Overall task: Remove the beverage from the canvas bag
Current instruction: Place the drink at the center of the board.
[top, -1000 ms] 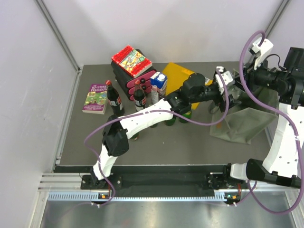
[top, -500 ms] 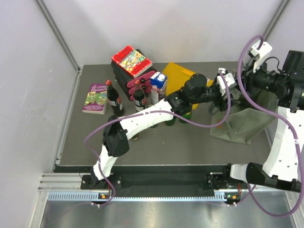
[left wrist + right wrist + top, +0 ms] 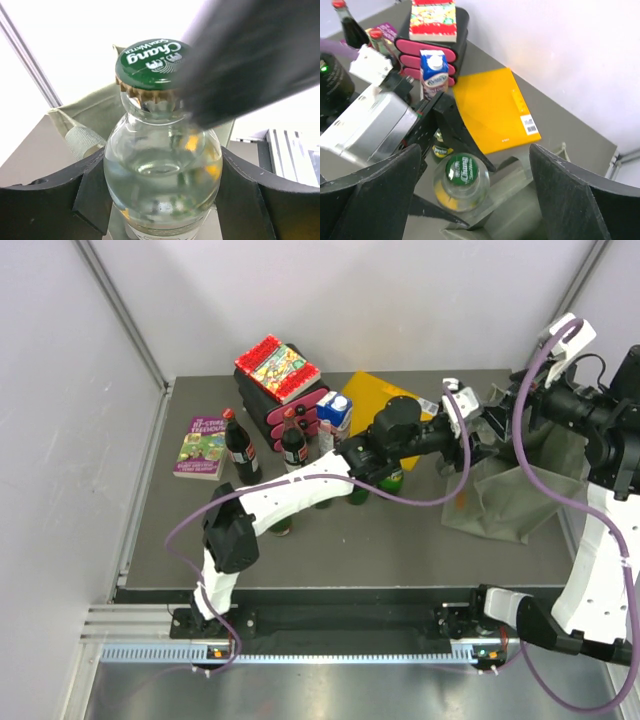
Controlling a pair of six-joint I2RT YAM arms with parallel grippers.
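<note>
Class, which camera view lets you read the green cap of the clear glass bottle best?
The left wrist view: the Chang bottle sits close up, with the lettering on its green cap legible. The right wrist view shows the cap from above, smaller. In the top view it cannot be made out among the arms.

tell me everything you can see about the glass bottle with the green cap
The bottle is clear glass with clear liquid inside. Its green crown cap is printed Chang Soda Water and has a gold crimped edge. The bottle stands upright, clamped at its shoulder by the left gripper, beside the olive canvas bag. The right gripper hangs open above, apart from it.
</note>
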